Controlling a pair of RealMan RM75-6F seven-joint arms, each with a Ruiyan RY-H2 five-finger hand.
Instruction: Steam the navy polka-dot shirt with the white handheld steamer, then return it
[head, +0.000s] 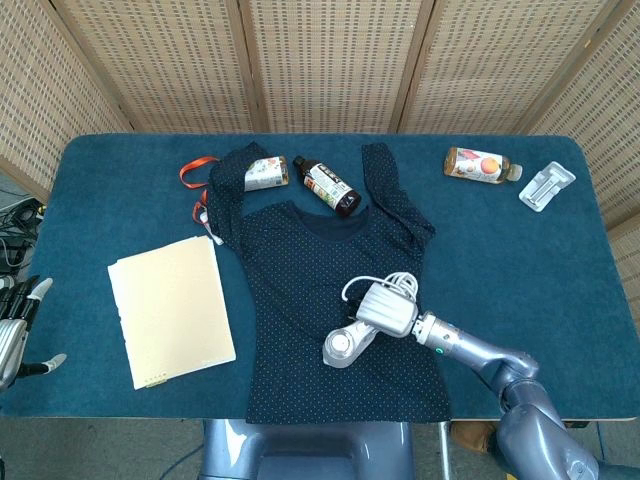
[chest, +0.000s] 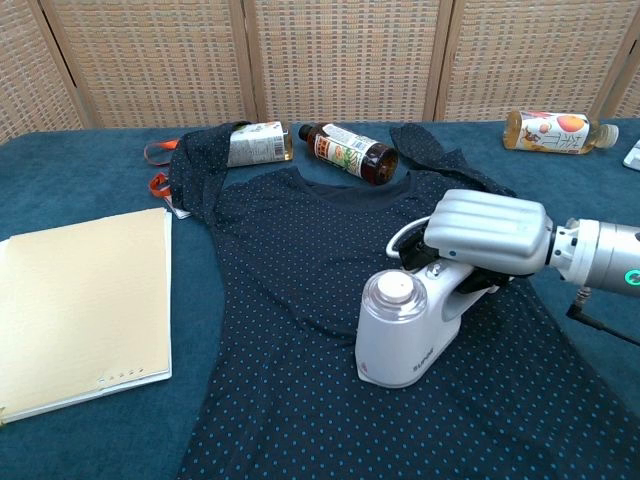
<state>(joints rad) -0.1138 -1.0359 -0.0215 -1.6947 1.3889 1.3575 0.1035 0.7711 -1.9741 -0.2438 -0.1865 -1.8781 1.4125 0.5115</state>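
The navy polka-dot shirt lies flat across the middle of the blue table. My right hand grips the handle of the white handheld steamer, whose head rests on the shirt's lower middle. Its white cord loops beside the hand. My left hand hangs off the table's left edge, holding nothing, its fingers apart.
A cream folder lies left of the shirt. Two bottles sit at the collar, with an orange strap nearby. A juice bottle and a clear plastic tray lie at the back right.
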